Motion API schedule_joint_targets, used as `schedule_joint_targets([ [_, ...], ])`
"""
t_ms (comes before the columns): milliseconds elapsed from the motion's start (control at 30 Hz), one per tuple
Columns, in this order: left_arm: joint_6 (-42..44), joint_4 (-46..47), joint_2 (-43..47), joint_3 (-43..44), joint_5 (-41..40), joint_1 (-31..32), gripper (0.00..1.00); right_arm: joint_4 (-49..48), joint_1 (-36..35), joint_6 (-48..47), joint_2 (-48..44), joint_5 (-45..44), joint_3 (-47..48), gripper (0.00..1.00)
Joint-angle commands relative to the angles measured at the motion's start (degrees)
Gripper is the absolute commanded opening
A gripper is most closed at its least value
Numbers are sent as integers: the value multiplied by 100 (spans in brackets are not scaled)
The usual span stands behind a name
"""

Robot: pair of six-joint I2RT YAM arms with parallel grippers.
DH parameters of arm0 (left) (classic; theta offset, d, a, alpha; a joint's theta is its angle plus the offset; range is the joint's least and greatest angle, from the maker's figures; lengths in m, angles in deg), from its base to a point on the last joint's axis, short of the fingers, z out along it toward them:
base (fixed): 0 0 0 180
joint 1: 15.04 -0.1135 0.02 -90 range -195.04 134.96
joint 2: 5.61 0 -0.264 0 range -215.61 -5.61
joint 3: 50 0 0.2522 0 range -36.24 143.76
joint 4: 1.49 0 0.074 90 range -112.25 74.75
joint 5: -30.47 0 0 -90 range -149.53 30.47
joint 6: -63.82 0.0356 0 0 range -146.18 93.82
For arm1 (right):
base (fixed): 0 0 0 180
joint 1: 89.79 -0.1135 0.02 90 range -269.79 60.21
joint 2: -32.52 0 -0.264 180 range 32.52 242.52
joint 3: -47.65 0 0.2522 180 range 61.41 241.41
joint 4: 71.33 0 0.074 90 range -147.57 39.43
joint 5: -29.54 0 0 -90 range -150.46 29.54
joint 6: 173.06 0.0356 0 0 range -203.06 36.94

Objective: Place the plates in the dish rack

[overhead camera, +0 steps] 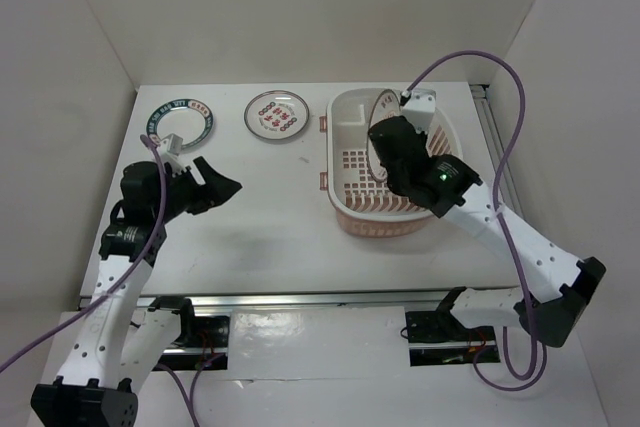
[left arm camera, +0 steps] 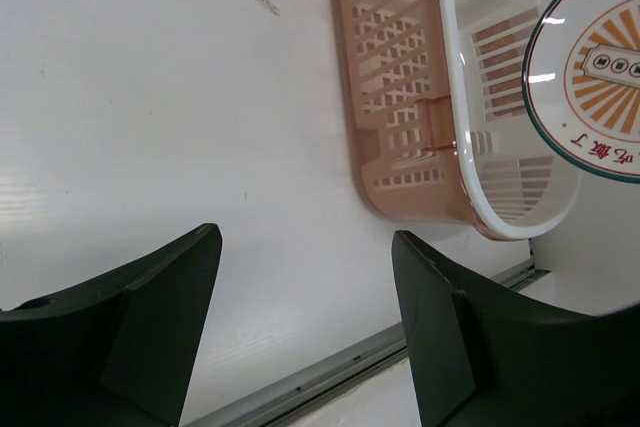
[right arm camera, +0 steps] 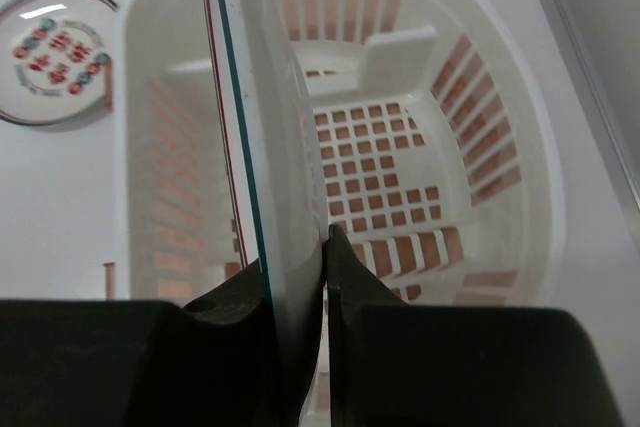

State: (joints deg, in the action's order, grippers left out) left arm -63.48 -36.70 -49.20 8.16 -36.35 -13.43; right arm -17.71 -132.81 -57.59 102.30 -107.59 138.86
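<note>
Now the sunburst plate [right arm camera: 270, 97] is held on edge over the dish rack [right arm camera: 540, 177] at two o'clock, pinched at its rim by the right gripper [right arm camera: 297, 262], upright so it can be stood inside. The red-motif plate [overhead camera: 277, 114] at twelve and the green-rimmed plate [overhead camera: 180, 122] at eleven are left flat on the table [overhead camera: 280, 247]; the left gripper [overhead camera: 205, 179] is spread, empty, beside the latter, seemingly readied for it

We make out red East Asian characters on the orange sunburst plate [left arm camera: 596, 77], near its rim and in a boxed centre, but cannot read them. Lettering on the dark-rimmed plate [overhead camera: 180, 123] is too small.
</note>
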Motion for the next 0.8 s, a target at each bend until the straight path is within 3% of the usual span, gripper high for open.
schedule_joint_targets([
  [0,188,-218,44,174,-59,6,82,900,-258,923,264,-894,192,0],
  [100,293,-491,44,350,-59,6,82,954,-329,1100,405,-964,-88,0],
  [233,434,-763,158,657,-173,6,91,726,-329,1100,467,-798,-292,0],
  [267,521,-825,158,710,-243,6,97,551,-268,1022,467,-675,-396,0],
  [767,698,-905,105,614,-367,6,100,110,-101,1021,467,-41,-1127,0],
])
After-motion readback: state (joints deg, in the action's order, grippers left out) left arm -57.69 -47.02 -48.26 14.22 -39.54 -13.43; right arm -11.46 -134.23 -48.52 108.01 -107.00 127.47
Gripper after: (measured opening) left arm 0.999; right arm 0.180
